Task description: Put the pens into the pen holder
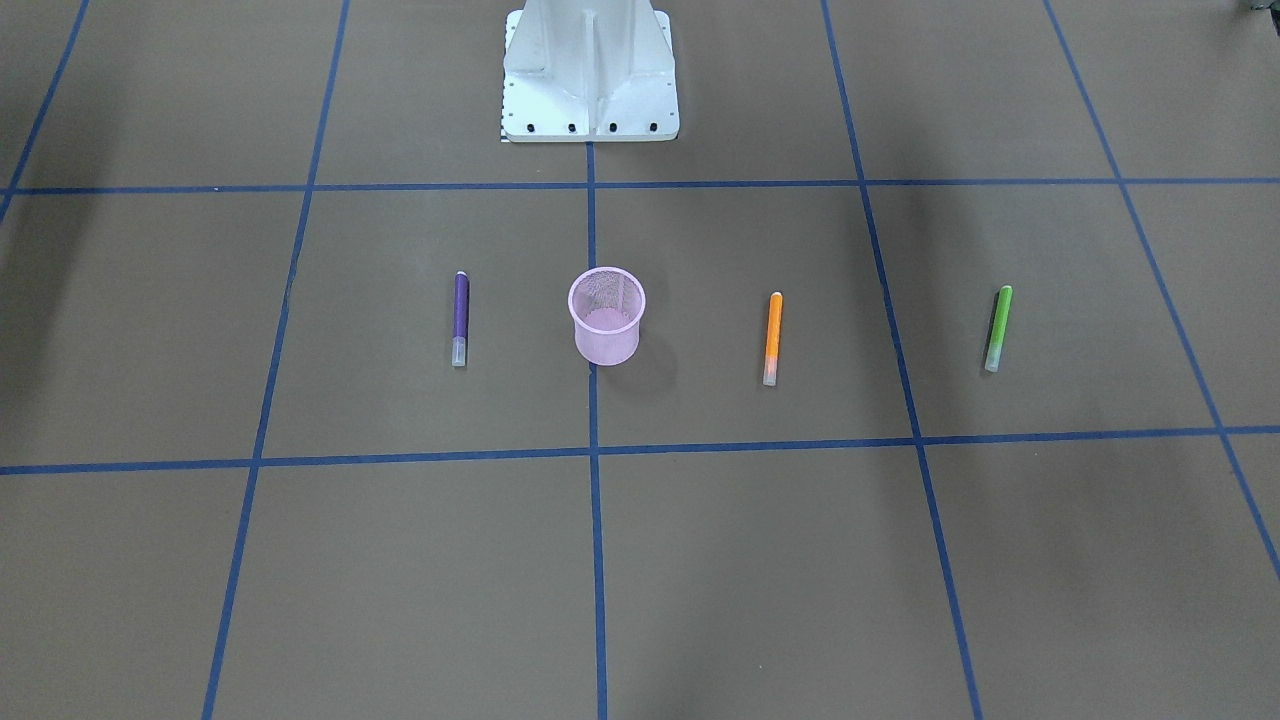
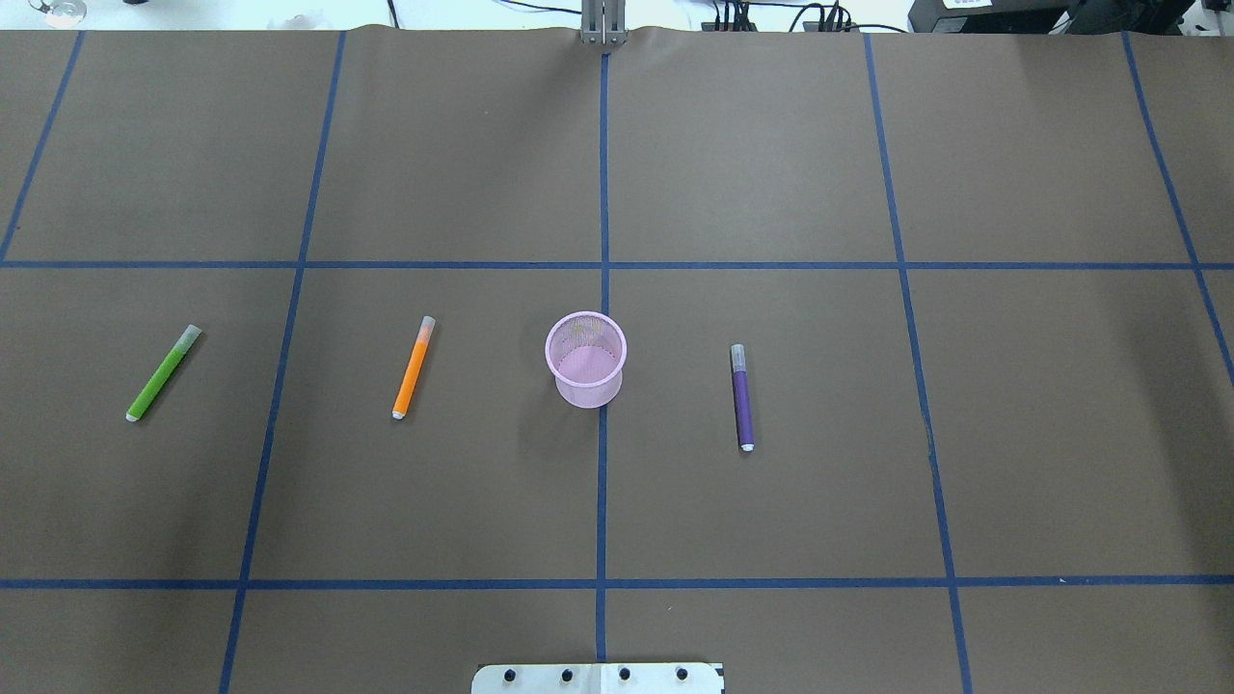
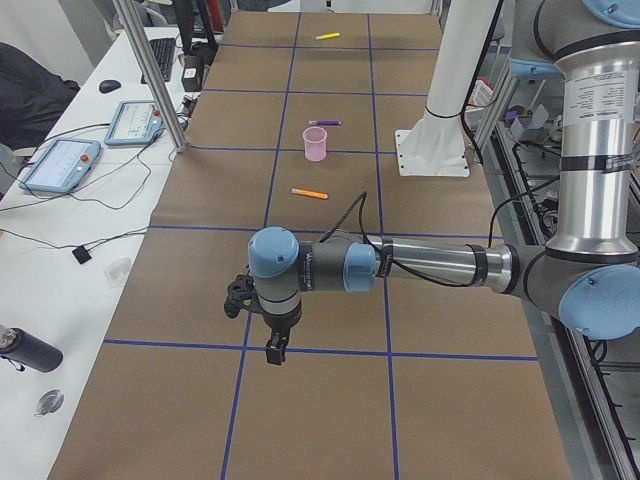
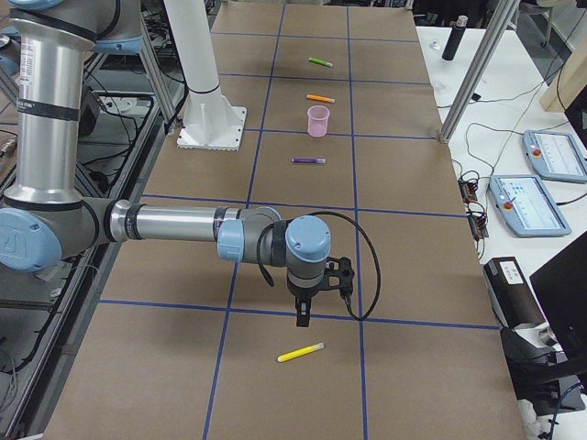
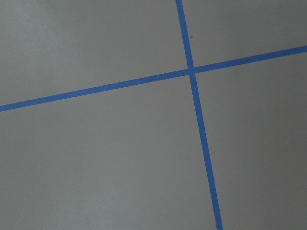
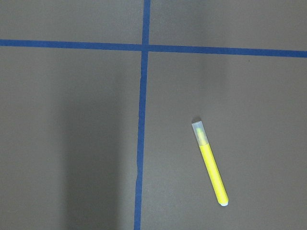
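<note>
The pink mesh pen holder (image 2: 585, 359) stands upright and empty at the table's middle, also in the front view (image 1: 606, 315). The purple pen (image 2: 741, 396) lies to its right, the orange pen (image 2: 414, 367) to its left and the green pen (image 2: 163, 372) far left, all flat on the table. A yellow pen (image 6: 210, 163) lies under the right wrist camera, just past my right gripper (image 4: 303, 316). My left gripper (image 3: 273, 350) hangs over bare table at the left end. Both grippers show only in side views, so I cannot tell whether they are open or shut.
Brown paper with blue tape lines covers the table (image 2: 771, 173). The white robot base (image 1: 590, 75) stands at the near edge behind the holder. Control tablets (image 4: 537, 179), cables and a dark bottle (image 4: 449, 41) lie on the white strip along the far side.
</note>
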Robot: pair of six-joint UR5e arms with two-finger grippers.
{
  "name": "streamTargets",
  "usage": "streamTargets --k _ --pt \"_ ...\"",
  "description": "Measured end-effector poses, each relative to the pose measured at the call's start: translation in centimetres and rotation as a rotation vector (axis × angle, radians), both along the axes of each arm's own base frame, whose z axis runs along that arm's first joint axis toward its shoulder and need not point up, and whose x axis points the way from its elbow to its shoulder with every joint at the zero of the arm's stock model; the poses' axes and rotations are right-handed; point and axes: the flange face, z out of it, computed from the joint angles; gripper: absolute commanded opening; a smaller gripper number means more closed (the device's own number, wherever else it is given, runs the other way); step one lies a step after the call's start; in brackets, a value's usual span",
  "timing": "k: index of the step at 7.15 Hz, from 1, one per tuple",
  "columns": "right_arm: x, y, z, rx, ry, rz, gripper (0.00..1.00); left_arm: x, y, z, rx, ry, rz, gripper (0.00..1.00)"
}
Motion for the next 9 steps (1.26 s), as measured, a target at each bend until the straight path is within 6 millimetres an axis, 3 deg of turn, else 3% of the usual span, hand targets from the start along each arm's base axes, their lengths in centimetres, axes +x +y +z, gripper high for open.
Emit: streamTargets --k 2,4,6,8,9 --pt "0.0 -0.2 -0.6 0.012 -0.004 0.001 1.0 0.5 -1.8 -2.7 0.082 0.031 0.01 1.0" --pt "-0.1 -0.4 -1.3 0.025 -0.01 0.001 1.0 3.0 -4.6 -7.4 0.253 0.085 0.036 1.0" --pt "-0.1 -0.7 -2.0 0.04 -0.011 0.0 1.0 8.0 -5.2 -11.1 0.334 0.123 0.118 1.0" --pt "-0.1 -0.9 -2.3 0.049 -0.011 0.0 1.0 13.6 -5.4 -12.1 0.213 0.176 0.07 1.0" --pt "-0.1 -1.0 -2.4 0.052 -0.011 0.0 1.0 17.6 -5.3 -12.7 0.149 0.197 0.011 1.0"
